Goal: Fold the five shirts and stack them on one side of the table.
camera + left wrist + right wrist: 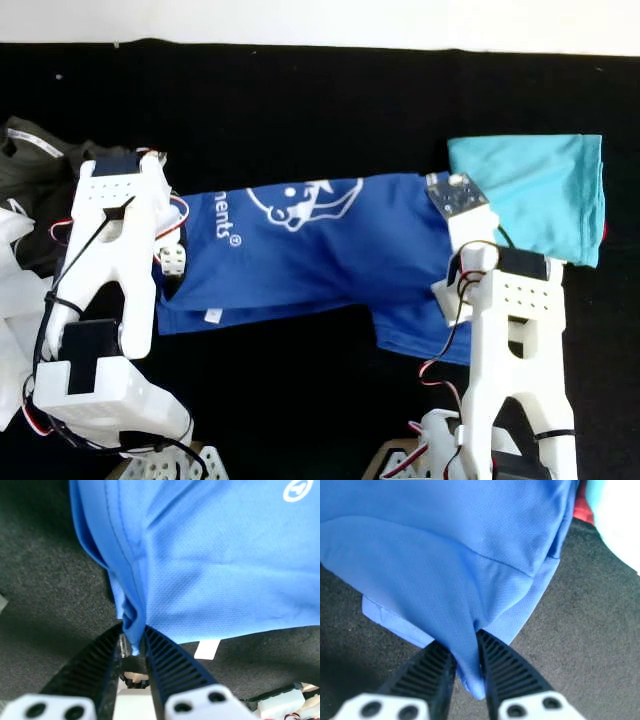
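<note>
I have the left pincer [133,639] clamped on a bunched edge of the blue shirt [300,250] at its left end, and the right pincer [461,644] clamped on a fold at its right end. The shirt is spread across the middle of the black table [300,100] between both arms, white print up. A folded teal shirt [535,195] lies at the right side, touching the blue one's end. A dark crumpled clothing heap [35,170] sits at the left edge.

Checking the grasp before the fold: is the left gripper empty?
No, the left gripper is shut on a pinched edge of the blue shirt.
</note>
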Action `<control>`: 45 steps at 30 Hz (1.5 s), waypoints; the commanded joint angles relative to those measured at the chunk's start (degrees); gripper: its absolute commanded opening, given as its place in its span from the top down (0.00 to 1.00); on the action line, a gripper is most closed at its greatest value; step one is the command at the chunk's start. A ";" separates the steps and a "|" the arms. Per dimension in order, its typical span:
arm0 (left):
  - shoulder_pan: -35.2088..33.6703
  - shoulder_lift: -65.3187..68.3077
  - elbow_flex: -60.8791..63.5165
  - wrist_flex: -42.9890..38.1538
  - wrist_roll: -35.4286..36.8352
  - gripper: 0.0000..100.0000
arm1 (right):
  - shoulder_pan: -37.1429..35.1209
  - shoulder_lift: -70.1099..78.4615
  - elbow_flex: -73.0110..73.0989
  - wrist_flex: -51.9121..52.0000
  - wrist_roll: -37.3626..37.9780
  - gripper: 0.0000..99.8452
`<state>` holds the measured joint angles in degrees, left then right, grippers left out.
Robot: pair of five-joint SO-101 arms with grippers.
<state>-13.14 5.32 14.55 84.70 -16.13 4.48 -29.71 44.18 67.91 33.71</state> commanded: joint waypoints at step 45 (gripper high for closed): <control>-3.30 -2.77 -16.92 4.40 -0.09 0.88 | 0.57 -1.54 -0.04 -0.75 0.18 0.82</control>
<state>-15.60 5.23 0.92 88.22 -16.13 4.48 -29.71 44.18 67.91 33.71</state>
